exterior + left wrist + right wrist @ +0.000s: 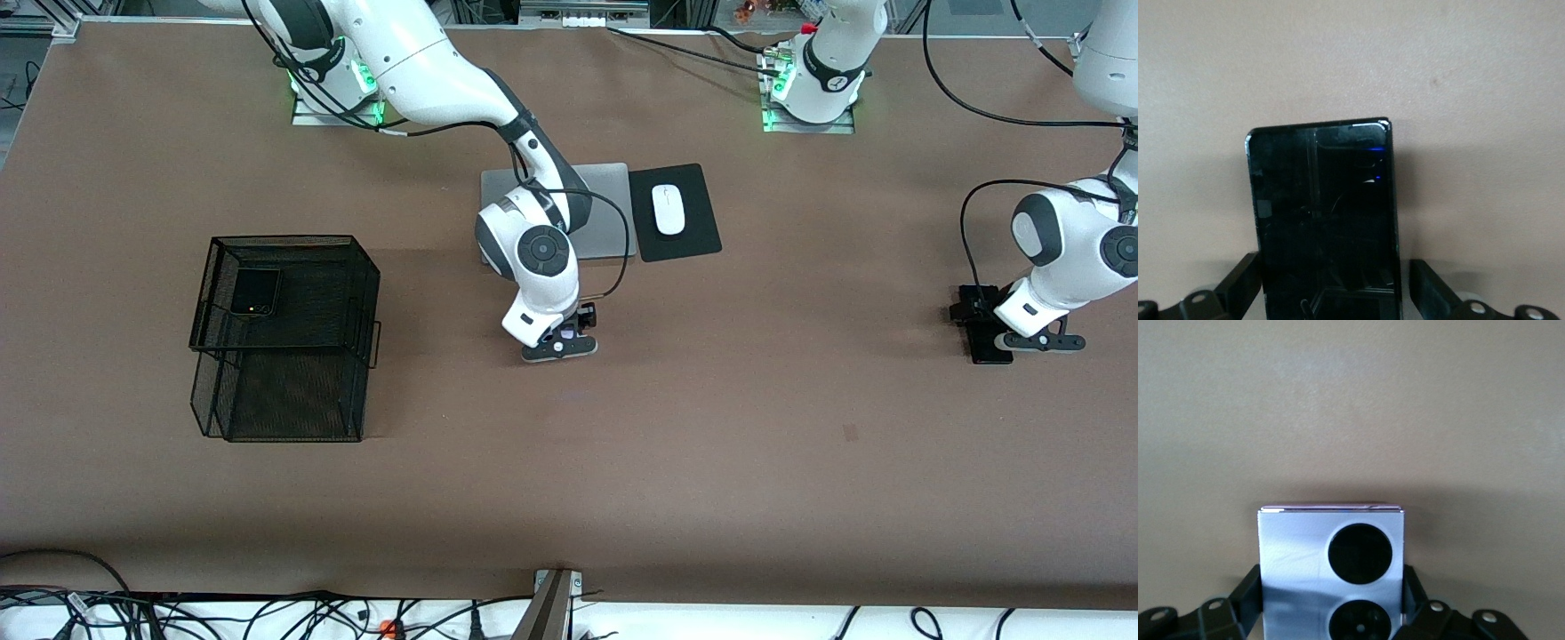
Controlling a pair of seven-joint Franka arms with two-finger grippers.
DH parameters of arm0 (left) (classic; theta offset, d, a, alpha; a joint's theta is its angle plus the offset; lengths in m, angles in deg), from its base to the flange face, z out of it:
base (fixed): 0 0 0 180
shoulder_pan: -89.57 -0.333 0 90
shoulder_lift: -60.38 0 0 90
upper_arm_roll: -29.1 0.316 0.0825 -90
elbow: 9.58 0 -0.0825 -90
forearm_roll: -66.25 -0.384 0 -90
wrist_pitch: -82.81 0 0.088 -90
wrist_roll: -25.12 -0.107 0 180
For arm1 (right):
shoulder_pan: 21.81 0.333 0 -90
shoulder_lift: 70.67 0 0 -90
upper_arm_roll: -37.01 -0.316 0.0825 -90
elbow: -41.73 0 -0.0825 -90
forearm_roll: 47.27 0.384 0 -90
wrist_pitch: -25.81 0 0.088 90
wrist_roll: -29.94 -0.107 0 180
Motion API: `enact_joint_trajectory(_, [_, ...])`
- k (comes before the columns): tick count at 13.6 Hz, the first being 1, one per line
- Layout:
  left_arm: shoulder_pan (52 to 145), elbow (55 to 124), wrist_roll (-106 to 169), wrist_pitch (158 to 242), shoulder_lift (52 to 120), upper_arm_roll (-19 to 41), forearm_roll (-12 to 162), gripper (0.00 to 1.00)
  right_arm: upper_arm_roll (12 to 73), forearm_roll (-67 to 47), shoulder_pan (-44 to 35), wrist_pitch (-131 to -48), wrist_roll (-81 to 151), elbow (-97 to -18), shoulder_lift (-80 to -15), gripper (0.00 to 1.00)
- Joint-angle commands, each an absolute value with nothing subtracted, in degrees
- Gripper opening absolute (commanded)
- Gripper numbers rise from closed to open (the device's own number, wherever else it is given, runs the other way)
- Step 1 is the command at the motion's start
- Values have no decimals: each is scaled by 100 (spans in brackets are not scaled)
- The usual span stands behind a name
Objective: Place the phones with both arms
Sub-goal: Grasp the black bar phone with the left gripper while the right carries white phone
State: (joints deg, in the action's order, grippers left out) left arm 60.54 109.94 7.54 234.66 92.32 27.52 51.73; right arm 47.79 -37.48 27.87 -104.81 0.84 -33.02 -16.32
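- Phones number three, all on or over a brown counter (pixel 711 462) edged with cables.
- Squarish black flip phone (pixel 255 292) lies on top of the black mesh basket (pixel 284 356).
- Lilac-white phone (pixel 1331 573) sits between the right end effector's (pixel 560 342) fingers, which touch its sides, between the basket and the black slab.
- Black slab (pixel 1321 220) lies on the counter, well apart from the basket; the left end effector (pixel 987 333) straddles it with fingers spread, not touching.
- One laptop (pixel 609 213), one mouse (pixel 669 210).

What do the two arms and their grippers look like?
Both arms are glossy white with dark grey round joints and loose black cables. The right gripper and the left gripper are small and black, on pale grey bars. Green lights glow at both bases.
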Motion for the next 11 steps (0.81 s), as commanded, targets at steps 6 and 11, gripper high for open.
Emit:
enact_joint_trajectory(6, [5872,10977,596,23662,9456,2637,5184,78,6703,-3760,2794,-7855,1110,-3438,-3550,0])
enact_joint_trajectory(11, [5898,10951,727,23636,9439,2620,5184,20,8006,-3690,2785,-7252,2887,-4559,-4428,0])
